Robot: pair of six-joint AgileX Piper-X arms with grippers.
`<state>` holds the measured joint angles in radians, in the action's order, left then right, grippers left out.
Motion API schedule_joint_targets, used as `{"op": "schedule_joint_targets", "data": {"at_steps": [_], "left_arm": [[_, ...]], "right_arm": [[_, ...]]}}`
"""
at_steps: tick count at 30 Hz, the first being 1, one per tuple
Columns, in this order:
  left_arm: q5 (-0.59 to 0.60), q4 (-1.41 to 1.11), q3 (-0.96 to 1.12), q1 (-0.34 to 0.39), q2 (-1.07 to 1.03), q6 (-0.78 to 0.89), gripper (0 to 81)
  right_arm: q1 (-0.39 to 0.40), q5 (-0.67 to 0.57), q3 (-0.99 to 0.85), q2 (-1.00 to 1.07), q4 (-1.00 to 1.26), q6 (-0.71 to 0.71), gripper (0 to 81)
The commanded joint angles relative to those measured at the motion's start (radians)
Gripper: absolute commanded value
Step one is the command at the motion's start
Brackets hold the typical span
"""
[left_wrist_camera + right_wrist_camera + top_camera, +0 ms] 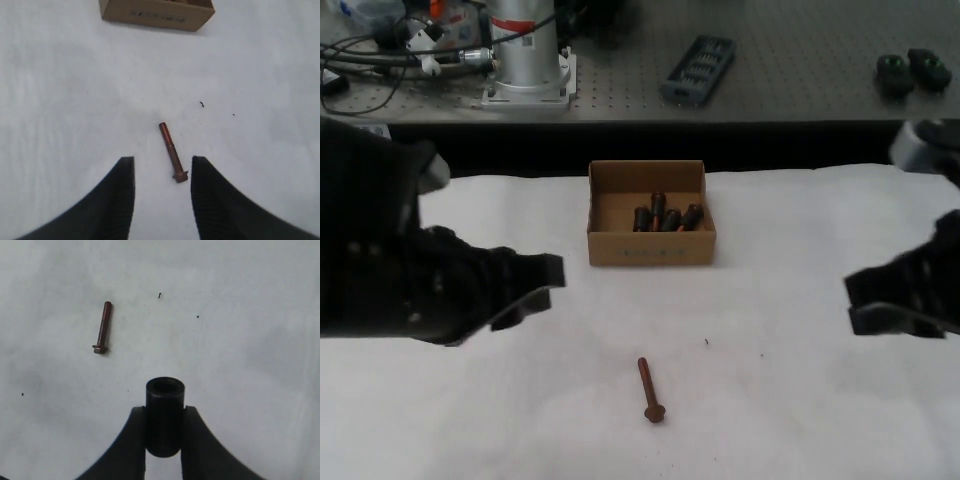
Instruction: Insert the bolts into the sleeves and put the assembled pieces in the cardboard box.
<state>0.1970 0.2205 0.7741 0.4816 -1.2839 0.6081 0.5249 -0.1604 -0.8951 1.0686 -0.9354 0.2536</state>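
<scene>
**On the white worktop: one bolt loose, one sleeve gripped**

Over the bench, the high view has the cardboard box (650,246) standing toward the far side of the worktop (800,410), with several dark assembled pieces (665,216) lying inside. A single copper-coloured bolt (649,388) lies flat on the paper nearer the arms, well apart from the box. The left end effector (538,285) hangs on the bolt's left, and the right end effector (862,300) on its right.

From the left wrist, the left end effector (162,164) is spread open and holds nothing. The bolt (172,152) lies between and just beyond its fingertips, head end nearest, and the box (155,17) sits farther off.

From the right wrist, the right end effector (164,412) is clamped on a black sleeve (165,395), its bore open toward the camera. The bolt (102,327) lies apart from it.

Picking up the bolt looks like the next step. The bolt lies flat and can roll, so an off-centre close near the head may nudge it away or lift it tilted. A tilted bolt could then jam at the sleeve's mouth, or push the sleeve loose in its grip.
</scene>
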Motion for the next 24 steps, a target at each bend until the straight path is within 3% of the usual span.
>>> {"op": "schedule_joint_targets", "data": {"at_steps": [1, 12, 24], "left_arm": [[-0.016, -0.029, 0.005, 0.01, -0.021, 0.06, 27.5], [-0.016, -0.043, 0.095, 0.132, -0.316, 0.201, 27.5], [-0.017, -0.041, 0.249, 0.142, -0.458, 0.208, 27.5]], "right_arm": [[-0.006, -0.007, 0.009, -0.048, -0.02, -0.008, 2.9], [-0.006, -0.007, 0.024, -0.158, -0.08, -0.008, 2.9], [-0.006, -0.007, 0.024, -0.158, -0.121, -0.039, 2.9]]}}
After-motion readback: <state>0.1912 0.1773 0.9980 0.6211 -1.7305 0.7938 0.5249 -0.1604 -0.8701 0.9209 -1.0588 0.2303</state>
